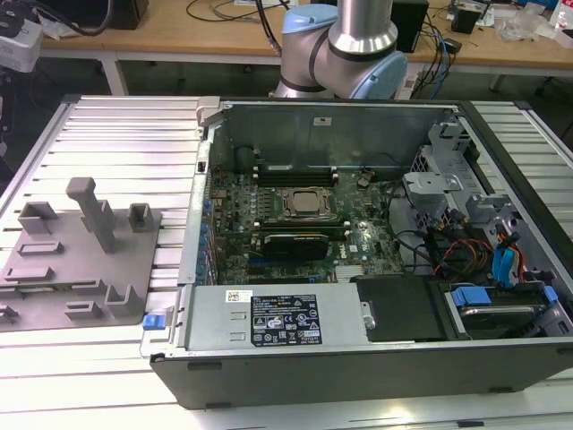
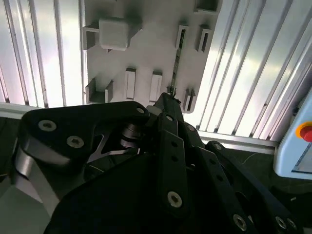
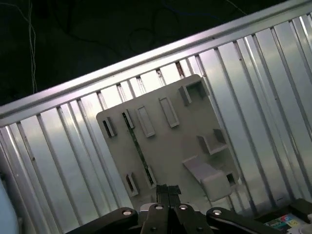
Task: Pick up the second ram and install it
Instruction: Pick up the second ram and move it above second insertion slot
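Pincer: black fingers pressed together, nothing between them, in both wrist views. It hangs above the grey fixture plate. That plate lies on the ribbed tabletop and carries the second ram, which stands on edge in a slot as a thin greenish strip. I see its near end just beside the fingertips, apart from them. Farther off, in the exterior view, the open computer case holds the motherboard, the silver-framed processor and a black expansion card.
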`<state>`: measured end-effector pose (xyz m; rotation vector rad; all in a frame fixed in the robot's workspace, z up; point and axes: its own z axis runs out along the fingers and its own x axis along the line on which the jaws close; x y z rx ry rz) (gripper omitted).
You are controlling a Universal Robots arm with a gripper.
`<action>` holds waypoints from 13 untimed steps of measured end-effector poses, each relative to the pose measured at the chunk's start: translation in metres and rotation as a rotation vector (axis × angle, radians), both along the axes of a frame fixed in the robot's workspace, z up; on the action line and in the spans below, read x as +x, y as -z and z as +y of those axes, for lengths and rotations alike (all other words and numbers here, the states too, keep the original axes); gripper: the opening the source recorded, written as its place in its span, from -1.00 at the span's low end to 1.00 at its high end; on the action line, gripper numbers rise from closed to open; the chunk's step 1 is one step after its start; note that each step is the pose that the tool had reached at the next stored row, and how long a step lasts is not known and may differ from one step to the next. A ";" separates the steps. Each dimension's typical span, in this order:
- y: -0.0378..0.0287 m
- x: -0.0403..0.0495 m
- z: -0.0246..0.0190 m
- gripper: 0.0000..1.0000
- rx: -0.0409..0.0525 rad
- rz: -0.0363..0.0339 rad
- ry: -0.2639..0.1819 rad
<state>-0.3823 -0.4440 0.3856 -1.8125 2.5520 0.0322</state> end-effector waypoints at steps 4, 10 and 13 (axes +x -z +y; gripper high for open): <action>0.0000 0.0000 0.0000 -0.79 0.0000 0.0000 -0.068; 0.0000 0.0000 0.0000 -0.79 0.0000 0.0000 -0.192; 0.0001 0.0001 0.0000 -0.79 -0.0012 0.0000 -0.234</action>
